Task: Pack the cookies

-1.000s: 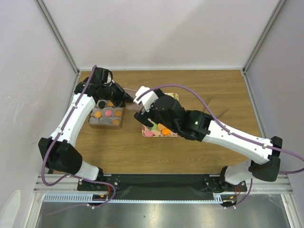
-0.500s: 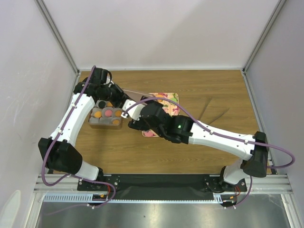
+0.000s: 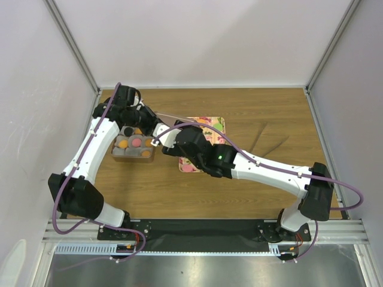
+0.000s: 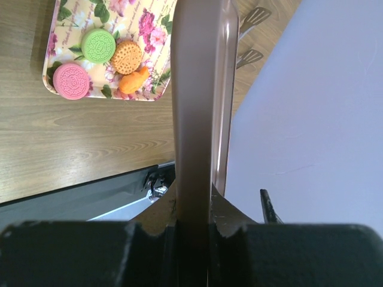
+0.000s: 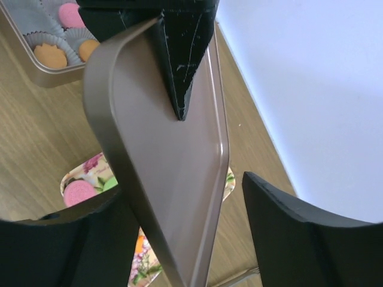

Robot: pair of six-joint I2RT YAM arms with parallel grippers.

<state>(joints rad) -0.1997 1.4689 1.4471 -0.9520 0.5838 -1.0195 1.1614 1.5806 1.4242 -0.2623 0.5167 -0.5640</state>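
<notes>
My left gripper [image 4: 194, 221] is shut on the metal lid [image 4: 200, 89], holding it on edge above the table. My right gripper [image 5: 185, 197] is open, one finger on each side of that lid [image 5: 167, 149], with a gap at the right finger. Cookies lie on the floral tray [image 4: 149, 36]: a pink one [image 4: 70, 81], a green one [image 4: 98, 45] and an orange one [image 4: 127, 56]. More cookies [image 5: 51, 55] sit in paper cups in the metal box [image 3: 133, 156]. From above, my left gripper [image 3: 148, 119] and right gripper [image 3: 164, 139] meet beside the box.
The floral tray [image 3: 216, 125] lies right of the box, partly under my right arm. The enclosure's white walls close in the left, back and right. Two slotted utensils lie on the wooden tabletop [image 3: 269, 119] to the right.
My right arm has lowered a little and turned at the lid, and its jaws have narrowed somewhat around it. My left arm has held still with the lid.
</notes>
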